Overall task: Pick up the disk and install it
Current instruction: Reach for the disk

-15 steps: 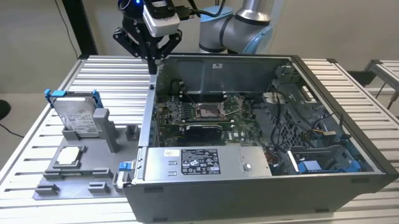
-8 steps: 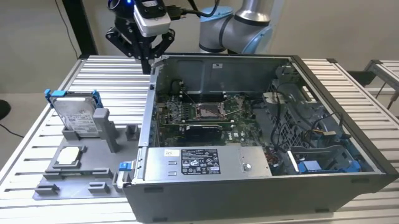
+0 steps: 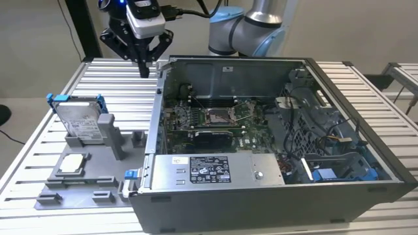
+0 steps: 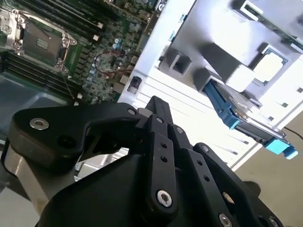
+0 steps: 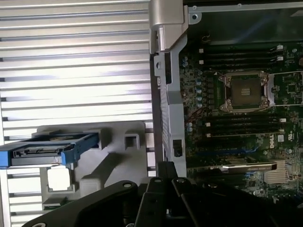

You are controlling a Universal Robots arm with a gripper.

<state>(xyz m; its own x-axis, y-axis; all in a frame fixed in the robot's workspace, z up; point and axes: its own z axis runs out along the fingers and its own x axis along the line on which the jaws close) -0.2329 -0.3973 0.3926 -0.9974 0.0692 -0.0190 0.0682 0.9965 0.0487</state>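
Gripper [image 3: 144, 72] hangs fingers-down over the slatted table [image 3: 117, 83], just outside the far corner of the open computer case [image 3: 156, 122] on the exterior view's left. Its black fingers are pressed together to a point and carry nothing.

The disk [image 3: 78, 120] sits nearer the camera than the gripper and further to the exterior view's left, well apart from it, with bare table slats between the two. It is propped upright in a grey holder [image 3: 111, 134] rather than lying flat. Its long axis appears to run upward with a slight backward lean, and its labelled face is turned toward the near side. In the first wrist view it presents as a thin edge-on bar.

The disk is a silver metal slab with a white printed label, framed by a bright blue carrier whose tabs jut out at the top corners. A small silver chip [image 3: 72, 164] lies flat on the holder just in front of it.

Inside the case, the motherboard [image 3: 216, 120] is exposed, and a blue-trimmed bay [image 3: 333, 174] sits at the near corner on the exterior view's right
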